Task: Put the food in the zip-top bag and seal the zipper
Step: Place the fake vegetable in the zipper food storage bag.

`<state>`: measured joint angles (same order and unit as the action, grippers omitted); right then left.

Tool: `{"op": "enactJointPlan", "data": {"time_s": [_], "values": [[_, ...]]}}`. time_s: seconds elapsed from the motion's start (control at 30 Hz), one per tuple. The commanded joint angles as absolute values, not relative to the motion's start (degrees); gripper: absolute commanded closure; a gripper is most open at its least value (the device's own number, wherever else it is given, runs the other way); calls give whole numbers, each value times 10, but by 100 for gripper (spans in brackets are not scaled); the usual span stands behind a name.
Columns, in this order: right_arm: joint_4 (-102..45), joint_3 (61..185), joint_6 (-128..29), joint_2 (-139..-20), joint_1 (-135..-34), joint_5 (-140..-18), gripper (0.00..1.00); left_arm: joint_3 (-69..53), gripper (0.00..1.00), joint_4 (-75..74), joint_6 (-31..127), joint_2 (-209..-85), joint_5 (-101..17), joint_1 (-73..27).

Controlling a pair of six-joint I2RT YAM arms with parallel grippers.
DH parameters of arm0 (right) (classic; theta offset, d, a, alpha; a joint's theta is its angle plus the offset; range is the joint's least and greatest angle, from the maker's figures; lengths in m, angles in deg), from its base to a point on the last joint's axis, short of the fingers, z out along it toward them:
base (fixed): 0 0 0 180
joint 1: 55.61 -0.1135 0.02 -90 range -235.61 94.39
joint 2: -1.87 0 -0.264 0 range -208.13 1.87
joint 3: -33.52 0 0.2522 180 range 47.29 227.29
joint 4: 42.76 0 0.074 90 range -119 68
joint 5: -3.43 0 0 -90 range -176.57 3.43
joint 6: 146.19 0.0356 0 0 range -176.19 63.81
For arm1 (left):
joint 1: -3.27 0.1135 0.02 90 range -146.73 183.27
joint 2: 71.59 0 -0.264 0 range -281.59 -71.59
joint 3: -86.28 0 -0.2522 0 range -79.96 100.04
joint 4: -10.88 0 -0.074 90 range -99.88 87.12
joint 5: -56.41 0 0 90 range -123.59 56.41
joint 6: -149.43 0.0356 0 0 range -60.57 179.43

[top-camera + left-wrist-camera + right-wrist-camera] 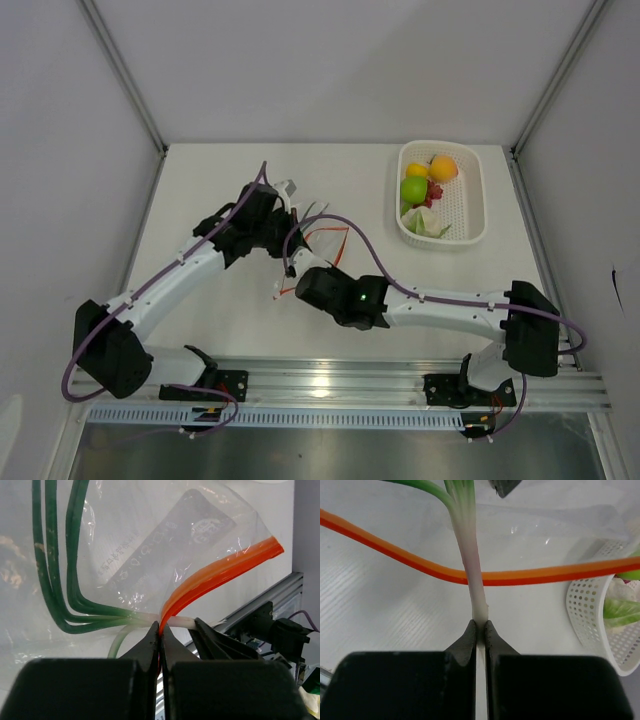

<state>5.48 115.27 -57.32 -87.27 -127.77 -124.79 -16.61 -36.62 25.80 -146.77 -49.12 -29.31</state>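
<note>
Setting: robotics laboratory test cell. Evidence: plain white tabletop (200,180) boxed in by blank white wall panels (340,70) on silver aluminium corner posts (122,75); slotted aluminium rail (330,380) along the near edge, carrying two bolted white-and-black robot arms (170,278) with purple cables (330,217).

Bright, even light; blurred near foreground.

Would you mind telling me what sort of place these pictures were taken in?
Most likely a robotics lab cell: a white table boxed in by plain panels, two arms bolted to an aluminium rail, toy food in a perforated basket.
</note>
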Motion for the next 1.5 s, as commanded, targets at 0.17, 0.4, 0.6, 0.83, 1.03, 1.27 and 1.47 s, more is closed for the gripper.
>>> {"op": "enactJointPlan", "data": {"time_s": [0.17,0.4,0.6,0.83,1.03,1.27,1.47], "values": [[-98,1190,-503,-862,-1257,-1246,93,-175,99,-358,240,-1438,-585,-326],[-57,1259,-455,-913,-1263,-1247,94,-177,99,-366,245,-1435,-577,-326],[7,1229,-412,-878,-1273,-1192,100,-170,99,-392,265,-1435,-520,-325],[11,1087,-371,-733,-1268,-1099,100,-159,99,-380,260,-1453,-502,-321],[-9,1013,-376,-613,-1258,-1012,100,-136,99,-379,262,-1482,-506,-316],[17,977,-380,-568,-1255,-951,100,-113,99,-376,266,-1509,-506,-295],[39,980,-362,-579,-1247,-932,100,-103,99,-364,259,-1507,-490,-277]]}}
